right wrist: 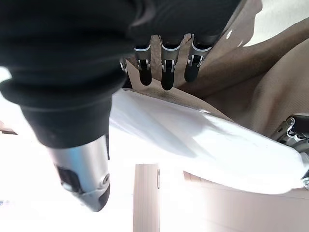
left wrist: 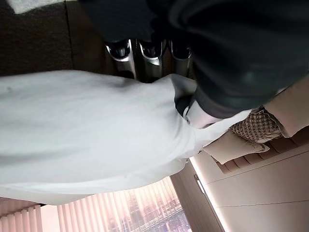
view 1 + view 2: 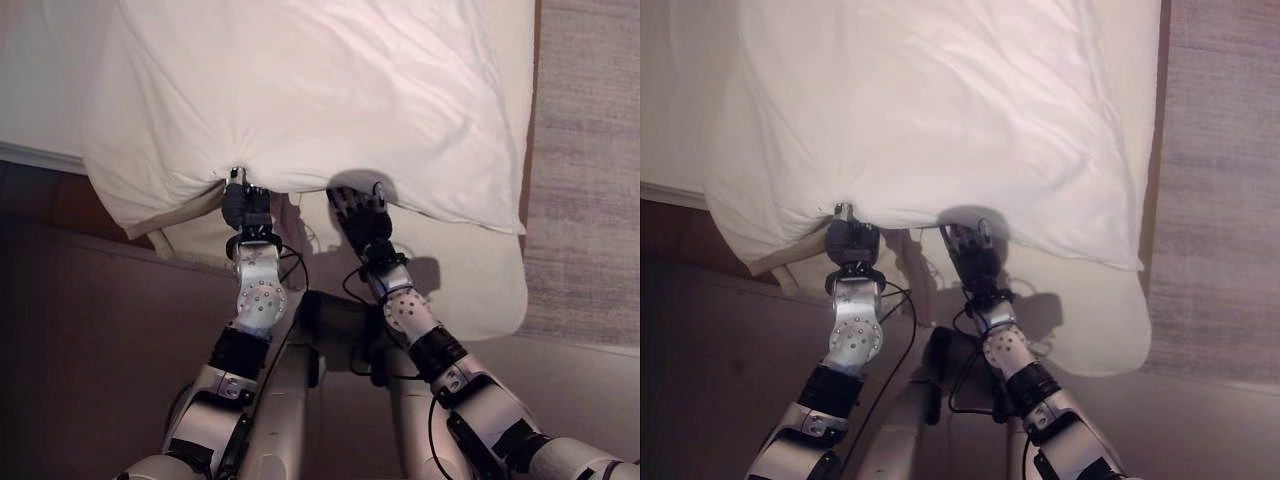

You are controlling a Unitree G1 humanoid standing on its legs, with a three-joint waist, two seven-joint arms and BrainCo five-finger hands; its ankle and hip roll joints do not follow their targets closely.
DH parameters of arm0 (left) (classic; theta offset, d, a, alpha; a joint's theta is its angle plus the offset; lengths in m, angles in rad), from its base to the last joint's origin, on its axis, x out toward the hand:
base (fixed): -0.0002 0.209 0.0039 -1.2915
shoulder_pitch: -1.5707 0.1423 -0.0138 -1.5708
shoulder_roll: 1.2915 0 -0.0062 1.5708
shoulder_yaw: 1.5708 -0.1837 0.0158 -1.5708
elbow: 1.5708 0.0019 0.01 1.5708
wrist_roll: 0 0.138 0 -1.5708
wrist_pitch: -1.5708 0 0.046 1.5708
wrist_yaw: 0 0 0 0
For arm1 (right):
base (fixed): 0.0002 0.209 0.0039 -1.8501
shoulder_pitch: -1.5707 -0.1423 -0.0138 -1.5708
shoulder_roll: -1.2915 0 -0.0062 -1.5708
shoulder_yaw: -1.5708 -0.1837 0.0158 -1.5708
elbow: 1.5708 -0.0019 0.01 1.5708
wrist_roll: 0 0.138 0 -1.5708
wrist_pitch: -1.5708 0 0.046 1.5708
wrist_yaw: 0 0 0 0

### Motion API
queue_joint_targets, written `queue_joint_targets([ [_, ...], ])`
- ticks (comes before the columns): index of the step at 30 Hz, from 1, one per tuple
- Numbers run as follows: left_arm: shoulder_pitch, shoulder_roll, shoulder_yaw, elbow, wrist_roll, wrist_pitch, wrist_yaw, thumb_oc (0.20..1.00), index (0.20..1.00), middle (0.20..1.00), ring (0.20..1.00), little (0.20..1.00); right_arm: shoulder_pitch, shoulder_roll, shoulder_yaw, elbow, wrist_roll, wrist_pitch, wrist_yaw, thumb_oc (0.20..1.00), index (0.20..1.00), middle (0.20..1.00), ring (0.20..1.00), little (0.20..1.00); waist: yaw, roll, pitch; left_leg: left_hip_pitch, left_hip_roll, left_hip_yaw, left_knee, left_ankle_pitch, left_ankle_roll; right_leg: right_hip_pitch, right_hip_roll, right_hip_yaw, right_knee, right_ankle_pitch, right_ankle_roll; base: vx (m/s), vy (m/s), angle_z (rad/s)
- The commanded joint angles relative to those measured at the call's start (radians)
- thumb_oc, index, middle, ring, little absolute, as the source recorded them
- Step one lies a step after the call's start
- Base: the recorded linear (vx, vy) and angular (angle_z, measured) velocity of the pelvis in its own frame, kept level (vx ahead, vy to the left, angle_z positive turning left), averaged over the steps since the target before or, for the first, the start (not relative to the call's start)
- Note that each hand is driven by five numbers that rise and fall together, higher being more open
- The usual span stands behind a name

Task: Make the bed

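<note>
While the quilt lies at 12 o'clock, long axis 9-to-3, the left hand pinches its near edge; the right hand, fingers relaxed, sits beneath.

— What's it got hold of there?

— The quilt, the big white one. It lies across the bed, and its near edge is held up above the bed.

— Both hands on it?

— The left hand is right at the near edge, and the cloth bunches into creases where it meets it. I can see those fingers; they're pinching the fabric.

— And the other?

— The right hand is just beside it, dark cover up, fingers reaching under the quilt's edge. They aren't gripping.

— What's on the far right?

— A grey carpet beside the bed.
</note>
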Motion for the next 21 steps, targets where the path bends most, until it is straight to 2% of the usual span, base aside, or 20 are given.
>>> queue_joint_targets([
  [1,0.07,0.014,-0.027,-0.176,0.109,-0.021,-0.044,0.2,0.2,0.2,0.2,0.2,0.008,-0.005,-0.119,-0.089,0.03,-0.107,-0.045,1.0,1.0,1.0,1.0,1.0,0.016,0.05,-0.086,-0.03,-0.004,0.017,0.035,-0.054,0.027,-0.005,-0.019,0.051,-0.067,0.037,0.103,0.0,0.0,0.0],
  [6,0.091,0.034,-0.028,-0.194,0.114,-0.009,-0.043,0.2,0.2,0.2,0.2,0.2,-0.001,-0.043,-0.169,-0.065,0.0,-0.136,-0.131,1.0,1.0,1.0,1.0,1.0,0.017,0.052,-0.094,-0.028,-0.002,0.018,0.031,-0.053,0.024,-0.008,-0.018,0.051,-0.068,0.035,0.104,0.0,0.0,0.0],
  [12,0.112,0.057,-0.009,-0.21,0.117,-0.004,-0.039,0.2,0.2,0.2,0.2,0.2,-0.011,-0.086,-0.209,-0.002,-0.03,-0.122,-0.196,1.0,1.0,1.0,1.0,1.0,0.017,0.048,-0.096,-0.031,0.002,0.023,0.032,-0.053,0.024,-0.011,-0.016,0.051,-0.069,0.036,0.106,0.0,0.0,0.0],
  [21,0.161,0.124,0.037,-0.293,0.136,-0.003,-0.023,0.2,0.2,0.2,0.2,0.2,-0.133,-0.197,-0.236,0.241,-0.064,-0.017,-0.336,1.0,1.0,1.0,1.0,1.0,0.03,0.028,-0.088,-0.03,0.01,0.034,0.039,-0.058,0.025,-0.013,-0.014,0.052,-0.066,0.038,0.106,0.0,-0.002,-0.01],
])
